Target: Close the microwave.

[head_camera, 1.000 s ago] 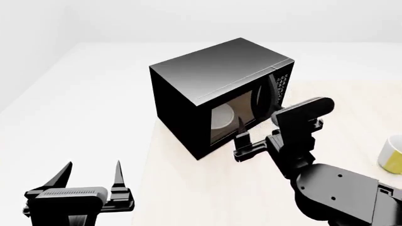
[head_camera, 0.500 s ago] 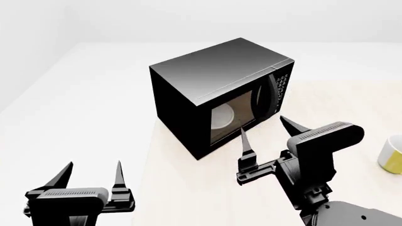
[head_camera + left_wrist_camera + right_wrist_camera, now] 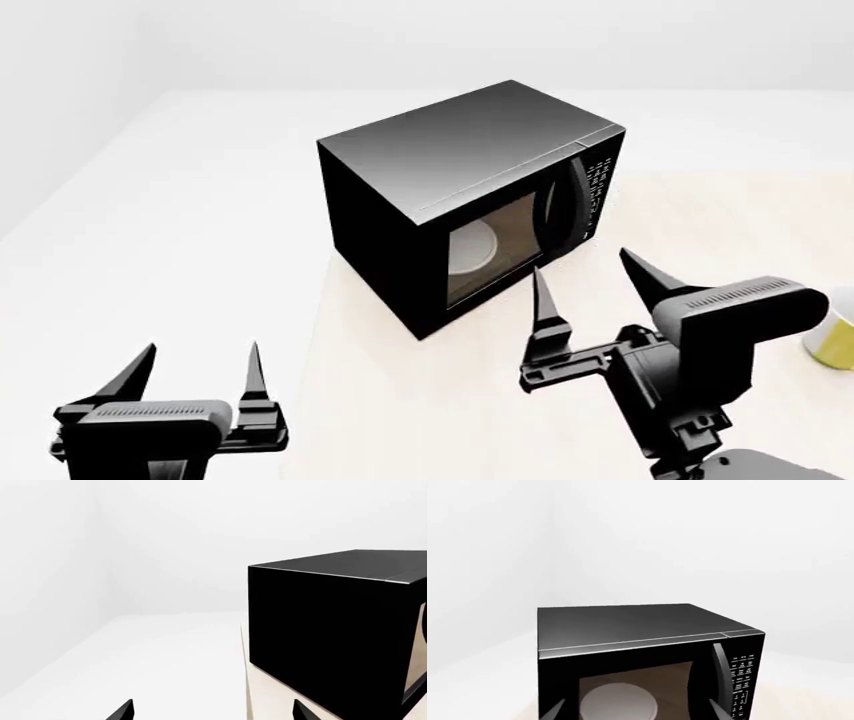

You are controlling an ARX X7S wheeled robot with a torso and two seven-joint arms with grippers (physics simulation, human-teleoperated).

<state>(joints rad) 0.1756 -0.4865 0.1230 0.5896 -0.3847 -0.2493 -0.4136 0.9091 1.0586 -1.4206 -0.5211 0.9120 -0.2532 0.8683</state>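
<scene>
A pale wooden worktop [image 3: 400, 400] is stretching out under plain white walls. At its far right edge a mug [image 3: 838, 335] is standing upright, white on the outside and yellow lower down, and it is cut off by the frame.

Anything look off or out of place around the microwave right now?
Nothing stands out. The microwave sits upright on the table, door flush, white plate level inside. Both the left gripper and right gripper are open and clear of it.

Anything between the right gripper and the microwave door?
No. In the head view only bare tabletop lies between the right gripper and the microwave.
</scene>
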